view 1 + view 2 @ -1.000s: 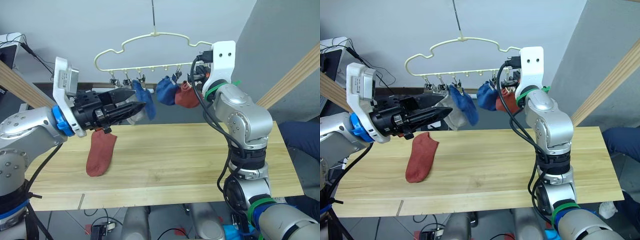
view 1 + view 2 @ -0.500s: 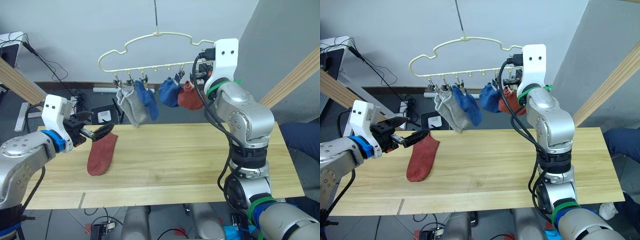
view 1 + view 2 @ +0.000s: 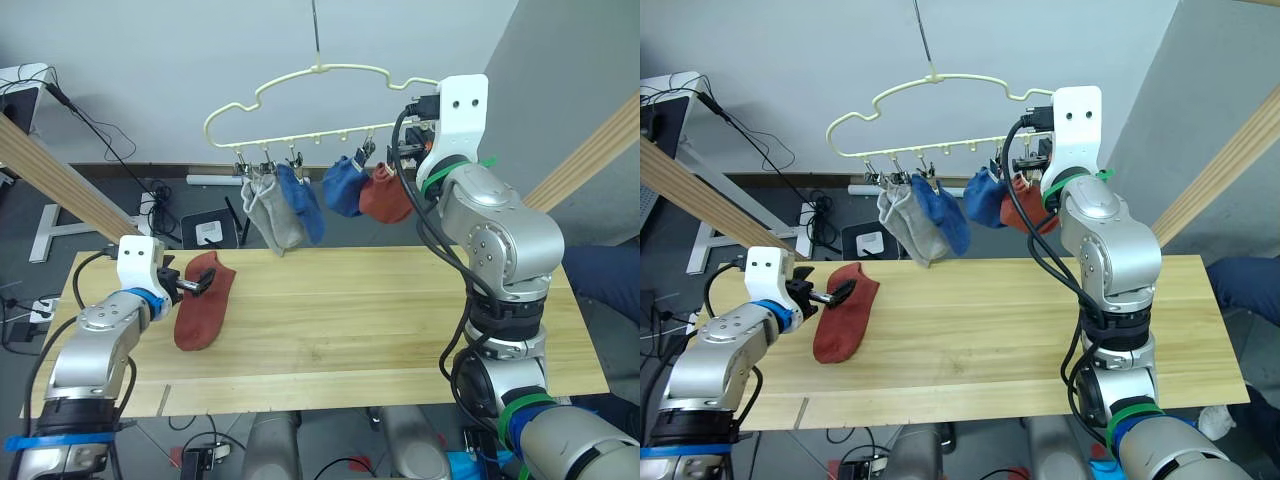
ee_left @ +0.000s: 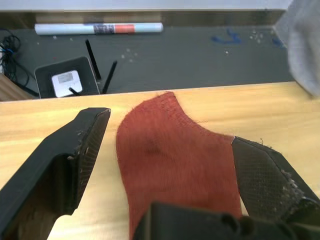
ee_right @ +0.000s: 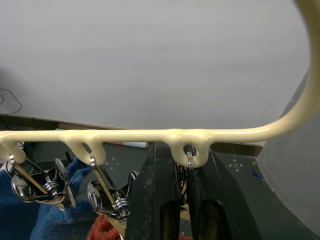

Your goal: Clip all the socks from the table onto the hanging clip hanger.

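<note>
While the left pincer gapes wide over the rust-red sock at nine o'clock, the right pincer stays pinched on the hanger.

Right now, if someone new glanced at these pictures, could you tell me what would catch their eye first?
Probably the cream clip hanger hanging above the table, with grey, blue and rust-red socks clipped along its bar. Next, the lone rust-red sock lying flat on the table's left part, with the left pincer open around its far end. The right pincer is raised to the hanger's bar, at a clip.
</note>
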{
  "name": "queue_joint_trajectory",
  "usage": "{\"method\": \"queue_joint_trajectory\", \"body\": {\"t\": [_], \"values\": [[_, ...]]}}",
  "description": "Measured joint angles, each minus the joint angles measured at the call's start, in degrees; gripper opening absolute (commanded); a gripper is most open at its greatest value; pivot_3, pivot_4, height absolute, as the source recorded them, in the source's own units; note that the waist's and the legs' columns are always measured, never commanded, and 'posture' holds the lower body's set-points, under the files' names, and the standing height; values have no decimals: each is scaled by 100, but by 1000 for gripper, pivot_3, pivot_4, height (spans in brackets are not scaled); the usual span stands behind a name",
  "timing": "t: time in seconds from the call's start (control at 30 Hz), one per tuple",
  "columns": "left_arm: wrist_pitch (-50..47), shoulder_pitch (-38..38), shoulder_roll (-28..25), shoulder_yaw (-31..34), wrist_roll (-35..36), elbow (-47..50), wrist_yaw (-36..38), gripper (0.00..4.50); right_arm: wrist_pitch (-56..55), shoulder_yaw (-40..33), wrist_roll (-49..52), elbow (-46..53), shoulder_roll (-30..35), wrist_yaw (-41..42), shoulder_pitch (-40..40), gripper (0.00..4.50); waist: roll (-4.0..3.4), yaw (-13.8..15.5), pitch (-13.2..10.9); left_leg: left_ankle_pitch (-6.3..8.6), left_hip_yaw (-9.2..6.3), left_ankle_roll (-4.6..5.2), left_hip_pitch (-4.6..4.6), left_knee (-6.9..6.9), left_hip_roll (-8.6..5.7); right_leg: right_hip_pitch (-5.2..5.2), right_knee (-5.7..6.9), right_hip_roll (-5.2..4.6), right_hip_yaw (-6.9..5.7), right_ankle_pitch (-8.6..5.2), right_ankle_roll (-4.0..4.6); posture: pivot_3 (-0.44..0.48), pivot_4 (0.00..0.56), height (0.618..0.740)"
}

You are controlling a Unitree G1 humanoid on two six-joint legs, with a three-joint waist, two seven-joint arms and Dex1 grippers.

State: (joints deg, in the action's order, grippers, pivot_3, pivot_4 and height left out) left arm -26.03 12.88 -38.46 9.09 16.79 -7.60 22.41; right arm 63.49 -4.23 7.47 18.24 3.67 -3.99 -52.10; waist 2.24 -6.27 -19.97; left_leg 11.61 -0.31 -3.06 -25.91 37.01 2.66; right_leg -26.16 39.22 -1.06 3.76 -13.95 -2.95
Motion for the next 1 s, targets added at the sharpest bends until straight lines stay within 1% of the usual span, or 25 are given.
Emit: {"method": "queue_joint_trajectory", "body": {"t": [0.2, 0.43, 0.6, 0.63, 0.67, 0.8, 0.93, 1.0], "values": [[251, 372, 448, -78, -217, -1012, 79, 4459, 210, -22, -9, 209, 26, -12, 15, 0, 1, -35, 1, 0, -4, 0, -1, 1, 2, 0, 4, 1, -3, 0, 0, -230, 328, 740], [298, 590, 543, -73, -351, -1353, 60, 4459, 391, -21, -68, 360, 29, -45, 19, 0, 1, -60, 2, -5, -6, 7, 12, 9, -2, 5, 31, 1, -1, 0, -1, -248, 332, 740], [274, 513, 511, -133, -543, -1341, 94, 4459, 468, -22, -79, 417, 27, -47, 20, 0, -2, -131, 5, -12, -6, 16, 29, 10, -3, 15, 44, 1, 0, 0, 0, -247, 332, 740], [270, 504, 505, -132, -559, -1340, 100, 4078, 472, -22, -80, 419, 27, -46, 20, 0, -5, -151, 7, -13, -6, 17, 32, 10, -3, 17, 44, 1, 1, 0, -1, -247, 332, 740], [268, 494, 503, -132, -571, -1341, 101, 3925, 475, -22, -82, 422, 25, -46, 20, 0, -6, -167, 9, -13, -5, 17, 35, 9, -4, 20, 44, 1, 2, 0, -1, -244, 331, 740], [268, 443, 503, -150, -595, -1315, 201, 2628, 484, -20, -85, 454, 7, -45, 20, 0, -6, -198, 9, -13, 0, 17, 59, 4, -2, 39, 42, 3, 6, -1, -1, -241, 332, 740], [268, 370, 504, -194, -602, -1256, 222, 1439, 484, -19, -85, 455, -11, -38, 20, 0, -6, -225, 9, -13, 12, 18, 87, -4, 0, 59, 36, 3, 17, -1, -2, -238, 333, 740], [268, 349, 503, -193, -622, -1250, 218, 757, 484, -19, -85, 455, -11, -34, 20, 0, -6, -247, 9, -13, 14, 18, 100, -7, 1, 72, 27, 4, 19, -2, -3, -238, 333, 740]]}}
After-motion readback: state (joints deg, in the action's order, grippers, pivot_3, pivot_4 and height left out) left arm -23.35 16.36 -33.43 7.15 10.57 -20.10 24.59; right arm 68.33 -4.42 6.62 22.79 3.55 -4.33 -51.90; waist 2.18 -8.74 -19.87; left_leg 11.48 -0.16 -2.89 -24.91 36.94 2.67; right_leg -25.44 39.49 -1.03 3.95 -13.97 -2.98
